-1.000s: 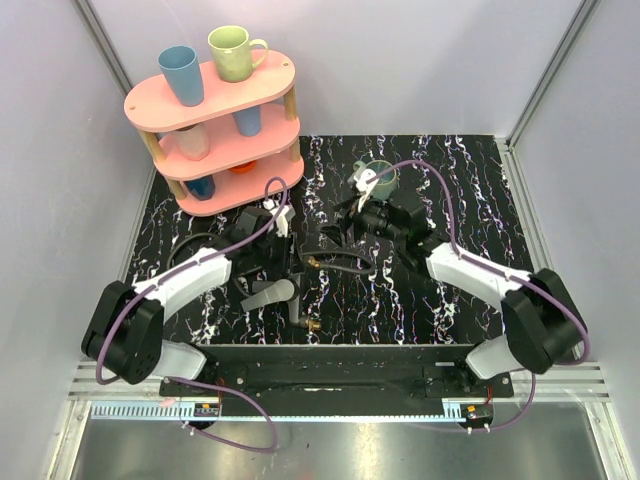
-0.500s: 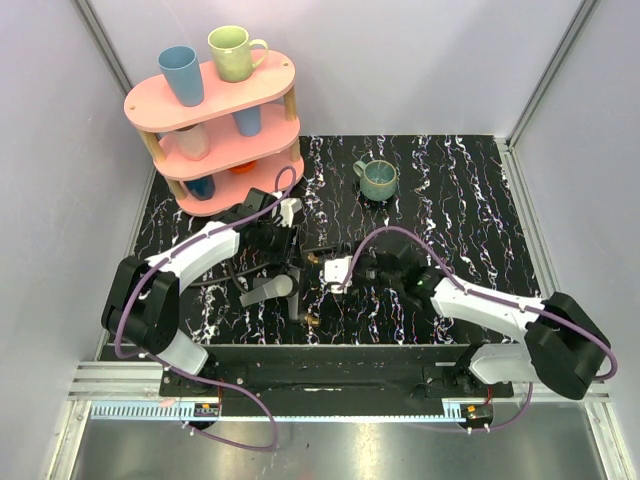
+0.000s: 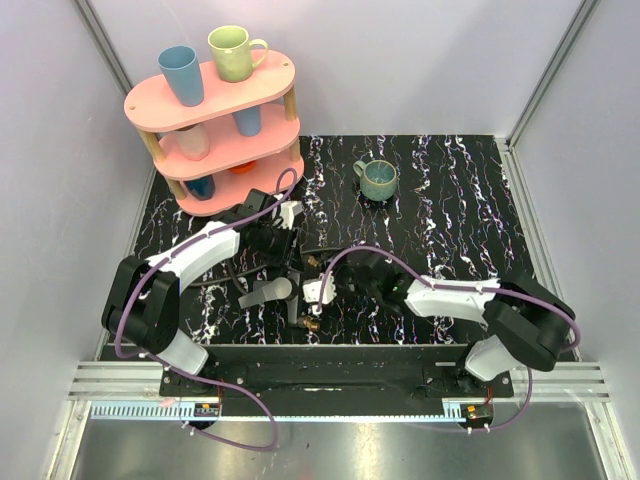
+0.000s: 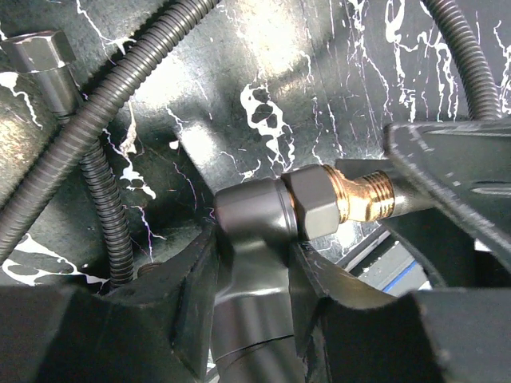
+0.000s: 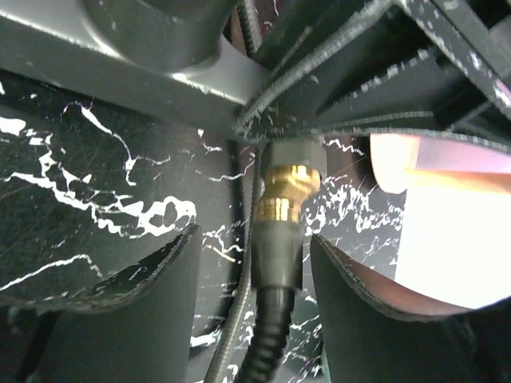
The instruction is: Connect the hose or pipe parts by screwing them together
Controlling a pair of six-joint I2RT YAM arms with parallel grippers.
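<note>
My left gripper (image 4: 251, 275) is shut on the neck of the dark grey fan-shaped piece (image 4: 254, 223). The piece's brass-tipped stem (image 4: 363, 195) sticks out to the right. From above, that piece (image 3: 263, 293) lies near the table's front, under the left gripper (image 3: 284, 268). A thin black hose (image 4: 120, 88) with a hex end fitting (image 4: 44, 52) lies beside it. My right gripper (image 5: 263, 275) is open around another hose's brass end fitting (image 5: 289, 199), with a gap on each side. That fitting points at the grey piece (image 5: 160, 48). From above, the right gripper (image 3: 310, 296) sits just right of the piece.
A pink three-tier shelf (image 3: 215, 100) with cups stands at the back left. A green-grey mug (image 3: 379, 180) sits at the back middle. The grey piece's brass tip lies by the table's front edge. Purple cables loop over both arms.
The right arm has swung from beside the mug down to the front middle, and its jaws have narrowed around the hose end. The left arm shifted slightly at first, then held still.
</note>
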